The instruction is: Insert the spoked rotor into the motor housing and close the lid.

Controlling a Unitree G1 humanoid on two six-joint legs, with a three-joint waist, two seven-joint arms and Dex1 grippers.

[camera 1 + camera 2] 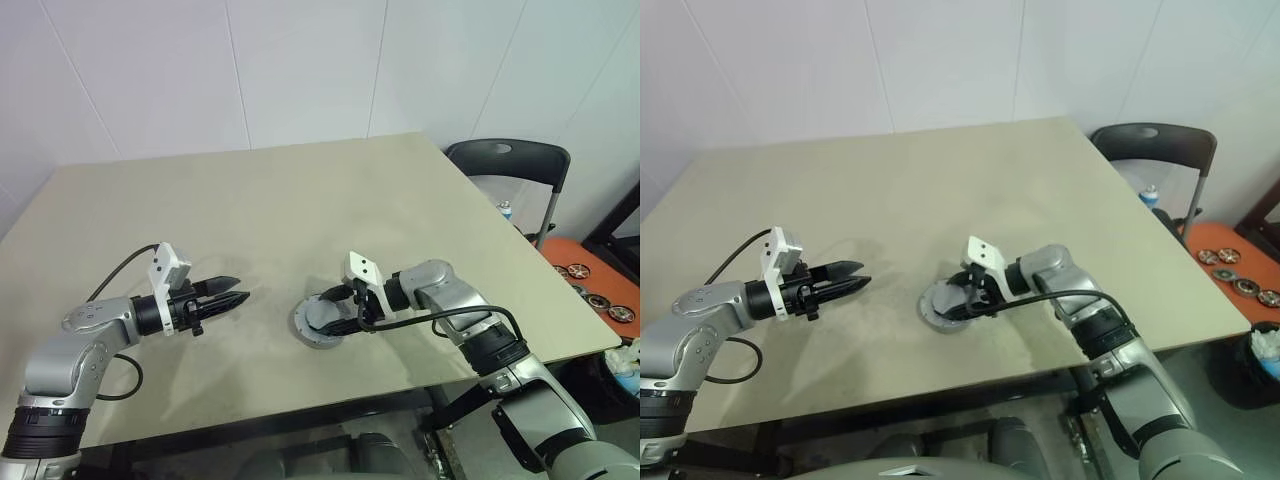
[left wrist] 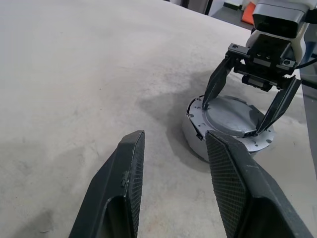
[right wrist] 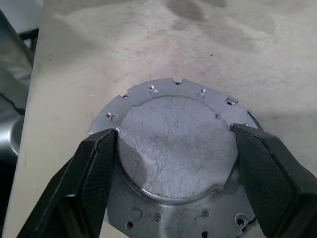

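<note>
We saw the housing (image 1: pixel 322 322) lying flat on the table (image 1: pixel 300 200), near the front edge and a little right of its middle; the lid (image 3: pixel 176 146) sat on top of it, a plain grey raised disc with fine scratches, ringed by a lighter flange with small holes and notches; no windings and no rotor could be seen, so we judged the assembly closed or nearly so.

The right end effector (image 1: pixel 340 312) reached over from the right, its fingers (image 3: pixel 86 173) spread wide and straddling the lid, one tip at each side of the raised disc; whether the tips pressed on it or merely stood against it we could not tell; we took this stance as a way to seat or square the lid on the housing.

The left end effector (image 1: pixel 222 292) hovered well above the table, well apart to the left, pointing toward the housing; its fingers stood partly apart and held nothing, presumably kept clear while the right arm worked.
</note>
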